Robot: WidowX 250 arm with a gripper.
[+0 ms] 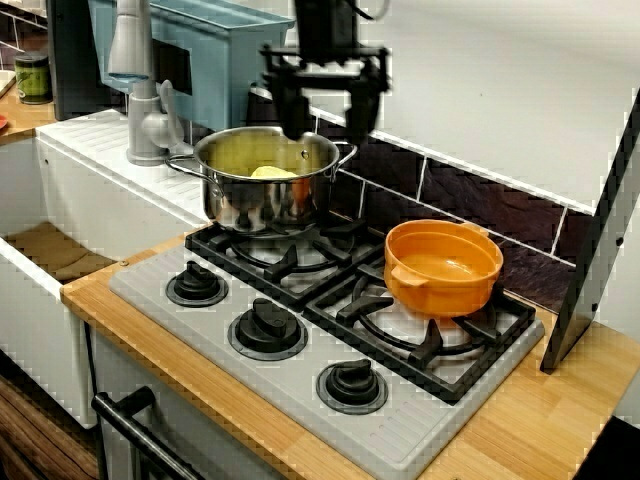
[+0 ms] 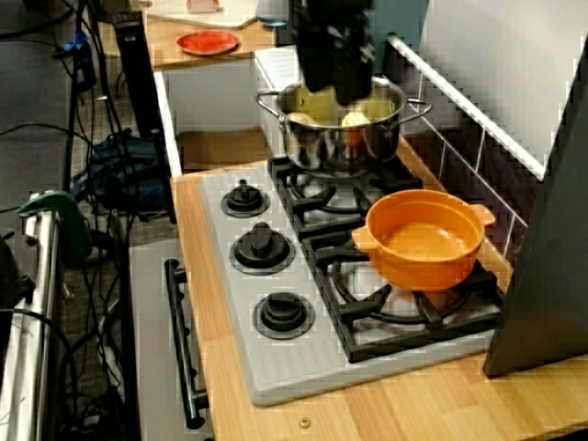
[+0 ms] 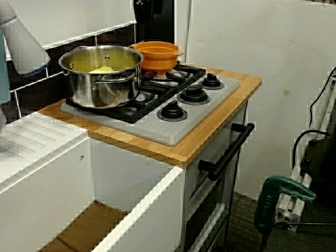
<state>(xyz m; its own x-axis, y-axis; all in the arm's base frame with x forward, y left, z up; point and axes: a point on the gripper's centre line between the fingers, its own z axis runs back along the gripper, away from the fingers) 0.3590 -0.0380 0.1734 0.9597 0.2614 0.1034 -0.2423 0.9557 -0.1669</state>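
Spread wide and holding nothing, the pincer [image 1: 326, 128] hangs above and to the right of the open mouth of the steel pot [image 1: 262, 200], where a yellow piece [image 1: 272, 172] lies inside. The pot sits level on the far-left grate of the hob [image 1: 300, 395], which steadies it. An orange pan [image 1: 440, 295] occupies the grate to its right.

Walls: dark glazed tiles [image 1: 480, 195] with pale grout behind the hob; a plain white panel [image 1: 500, 90] above them.
Counter: pale wood counter [image 1: 540, 420] framing a grey hob [image 1: 300, 390]; white cabinet below with a black oven handle [image 3: 226, 152].
Sink: white sink [image 1: 30, 300] beside the hob, brown bottom, grey faucet [image 1: 135, 80] at its back.
Floor: grey floor [image 2: 46, 119], tangled cables [image 2: 115, 170]; a green power tool [image 3: 281, 197] near the white side wall [image 3: 273, 63].
Light: even, indoor.
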